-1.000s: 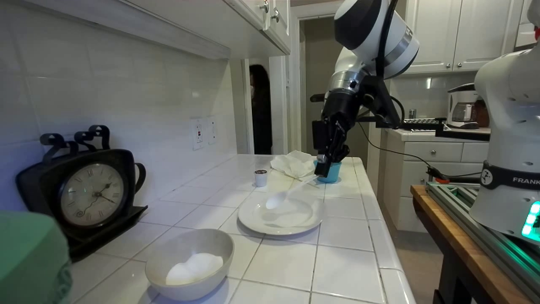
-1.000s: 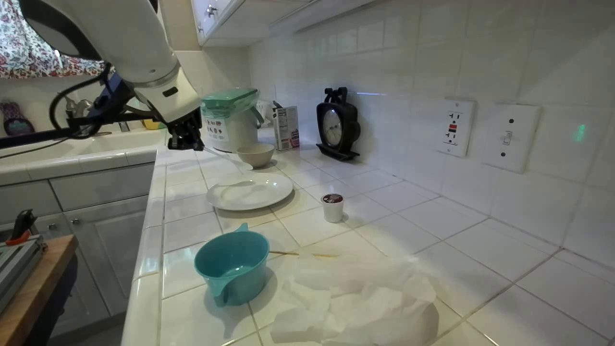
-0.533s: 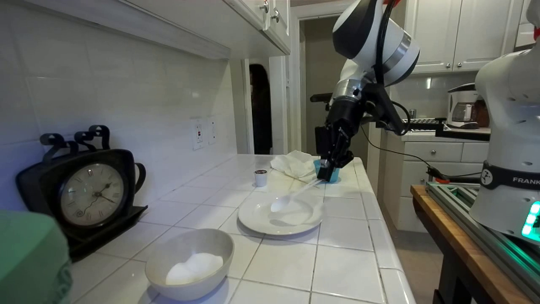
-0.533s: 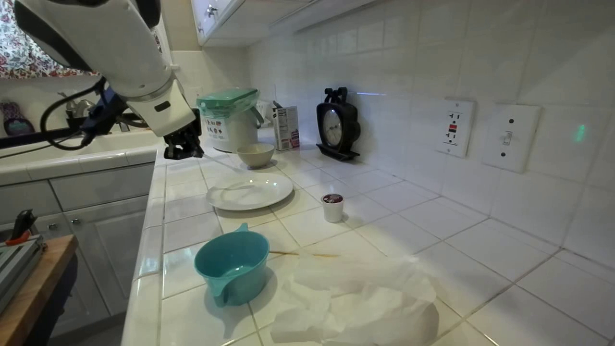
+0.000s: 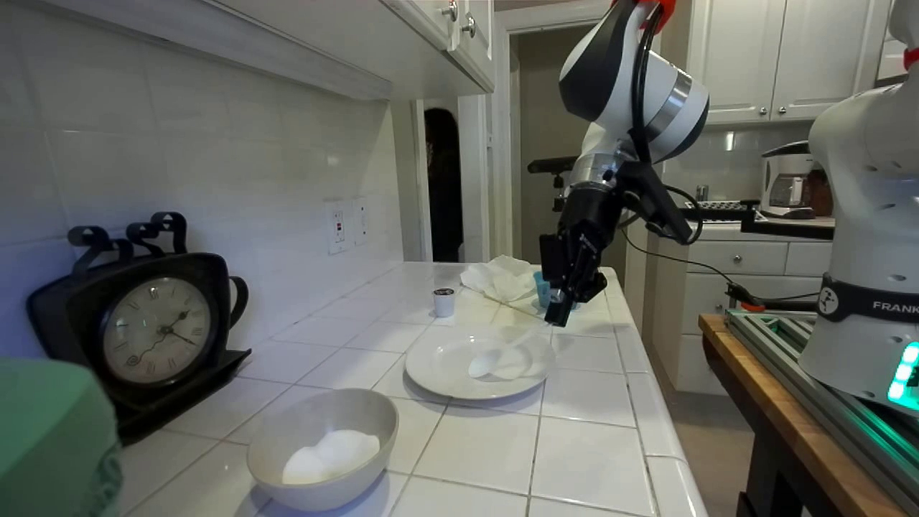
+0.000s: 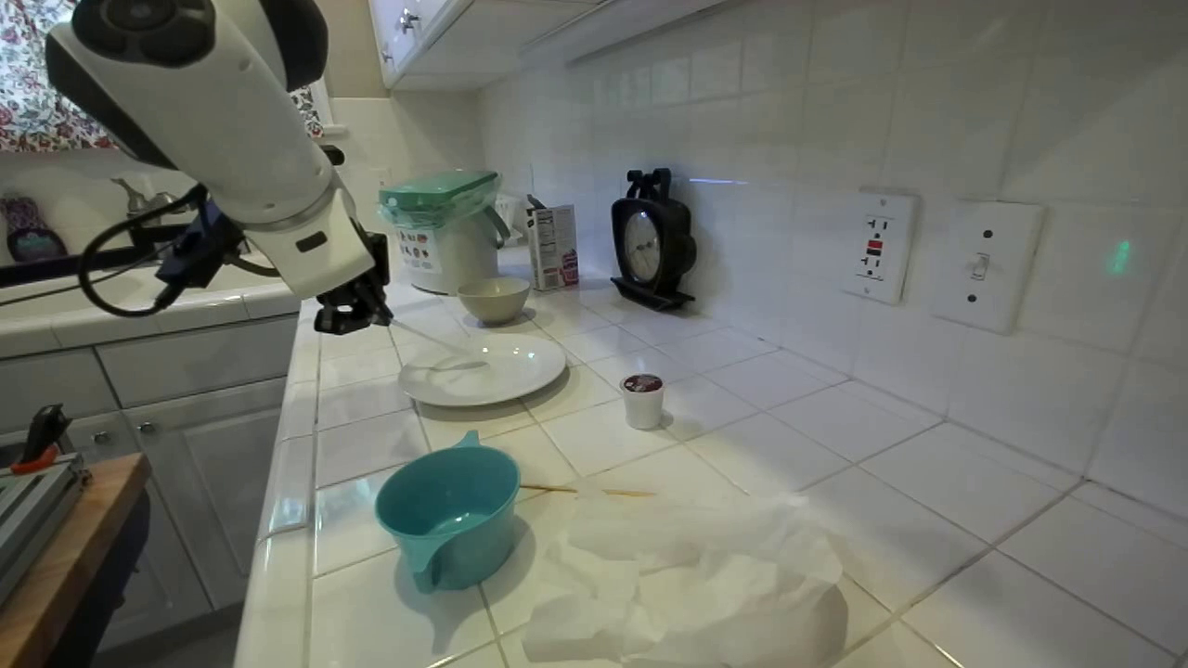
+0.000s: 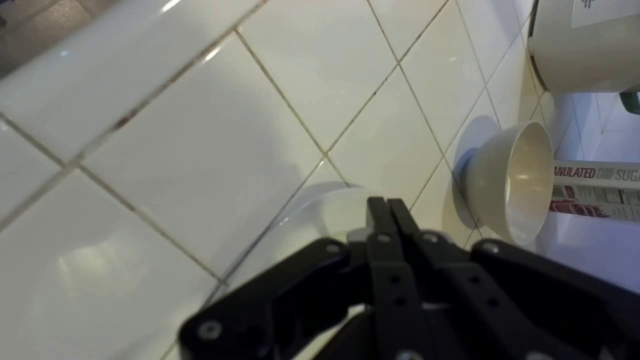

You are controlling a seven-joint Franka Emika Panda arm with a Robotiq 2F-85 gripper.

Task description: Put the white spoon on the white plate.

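Note:
The white spoon (image 5: 484,364) slants down from my gripper (image 5: 557,316), its bowl low over the white plate (image 5: 438,377). I cannot tell whether the bowl touches the plate. In an exterior view the spoon (image 6: 432,340) slopes down from the gripper (image 6: 357,318) to the plate (image 6: 524,371). The fingers are shut on the handle's end, beside and above the plate's edge. In the wrist view the closed fingertips (image 7: 388,204) hide the spoon. Part of the plate (image 7: 305,222) shows behind them.
A white bowl (image 5: 323,449) with white contents stands near the plate. A black clock (image 5: 158,330) leans by the wall. A teal cup (image 6: 450,510), a small pod cup (image 6: 642,401) and crumpled paper (image 6: 687,584) lie on the plate's other side. A lidded bin (image 6: 445,241) stands farther back.
My gripper has moved down with the spoon in it. The spoon's bowl has dropped from above the plate to near or on its surface. The plate has not moved.

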